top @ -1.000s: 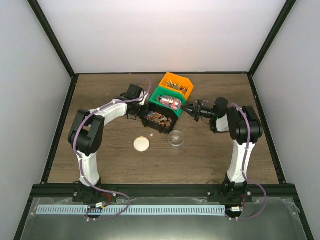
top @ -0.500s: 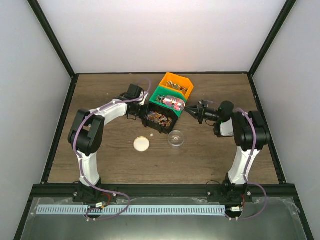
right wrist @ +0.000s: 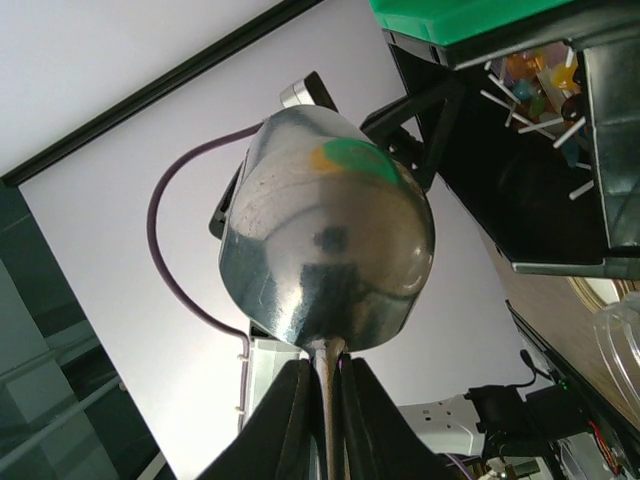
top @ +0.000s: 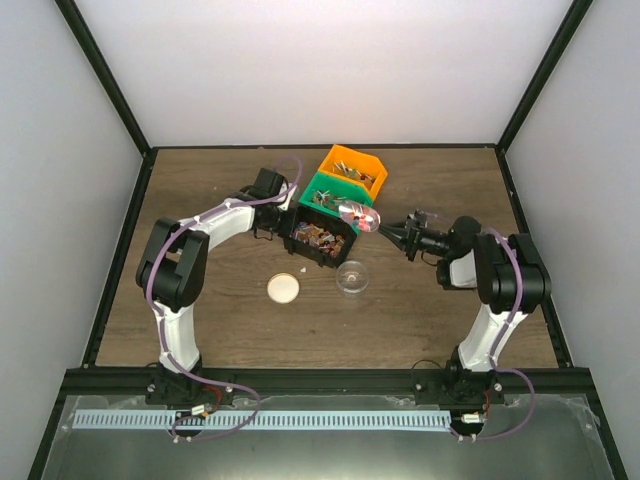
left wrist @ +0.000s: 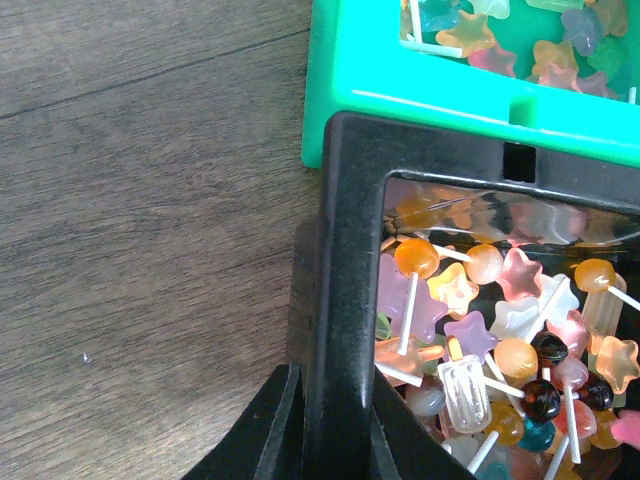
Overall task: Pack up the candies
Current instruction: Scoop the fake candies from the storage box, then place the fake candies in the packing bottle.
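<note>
The candies (left wrist: 480,330), small mixed-colour sweets and lollipops, fill the black bin (top: 318,237) and the green bin (top: 332,193). My left gripper (left wrist: 335,445) is shut on the black bin's left wall (left wrist: 345,300); it also shows in the top view (top: 283,226). My right gripper (right wrist: 325,400) is shut on the handle of the silver scoop (right wrist: 330,240). In the top view the scoop (top: 360,215) hovers at the green bin's right edge, with pink-red colour in its bowl, and the right gripper (top: 396,232) is to the right of it.
An orange bin (top: 353,170) of sweets stands behind the green one. A clear round cup (top: 352,277) and a round beige lid (top: 283,288) lie on the table in front of the black bin. The cup's rim shows in the right wrist view (right wrist: 620,330).
My right arm has drawn back to the right, and the scoop has come out of the green bin to its right edge. The left arm and the bins have not moved.
</note>
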Robot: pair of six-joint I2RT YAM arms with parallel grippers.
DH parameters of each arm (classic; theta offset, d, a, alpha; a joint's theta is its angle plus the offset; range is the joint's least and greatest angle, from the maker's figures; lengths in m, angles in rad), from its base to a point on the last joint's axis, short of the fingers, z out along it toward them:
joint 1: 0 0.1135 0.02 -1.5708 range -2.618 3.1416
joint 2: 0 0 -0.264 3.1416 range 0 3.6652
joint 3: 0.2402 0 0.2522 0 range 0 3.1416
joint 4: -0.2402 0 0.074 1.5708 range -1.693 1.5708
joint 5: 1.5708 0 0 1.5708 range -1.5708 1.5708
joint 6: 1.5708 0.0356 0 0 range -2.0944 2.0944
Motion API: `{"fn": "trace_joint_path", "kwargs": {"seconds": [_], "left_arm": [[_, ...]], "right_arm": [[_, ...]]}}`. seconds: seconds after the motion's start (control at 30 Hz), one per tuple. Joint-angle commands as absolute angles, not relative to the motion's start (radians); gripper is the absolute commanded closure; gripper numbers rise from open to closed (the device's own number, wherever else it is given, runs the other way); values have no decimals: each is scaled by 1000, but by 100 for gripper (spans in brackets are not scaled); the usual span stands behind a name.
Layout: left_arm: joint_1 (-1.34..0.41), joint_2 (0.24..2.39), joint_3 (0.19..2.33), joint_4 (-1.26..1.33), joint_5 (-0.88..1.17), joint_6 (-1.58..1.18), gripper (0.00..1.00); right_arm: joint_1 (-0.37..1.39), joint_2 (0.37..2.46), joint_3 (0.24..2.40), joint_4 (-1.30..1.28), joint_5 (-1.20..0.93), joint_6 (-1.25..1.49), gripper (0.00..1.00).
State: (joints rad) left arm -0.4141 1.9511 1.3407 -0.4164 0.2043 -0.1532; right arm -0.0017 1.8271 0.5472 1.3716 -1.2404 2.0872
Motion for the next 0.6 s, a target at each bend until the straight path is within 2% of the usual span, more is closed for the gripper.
{"fn": "trace_joint_path", "kwargs": {"seconds": [0.0,0.57], "left_arm": [[-416,1951,1345,-404,212,-158,85],[-417,1947,1339,-397,221,-164,85]], "right_arm": [[-12,1784,511,1441,-1257,2375,99],[-68,1532,232,1382,-1276,2346,99]]}}
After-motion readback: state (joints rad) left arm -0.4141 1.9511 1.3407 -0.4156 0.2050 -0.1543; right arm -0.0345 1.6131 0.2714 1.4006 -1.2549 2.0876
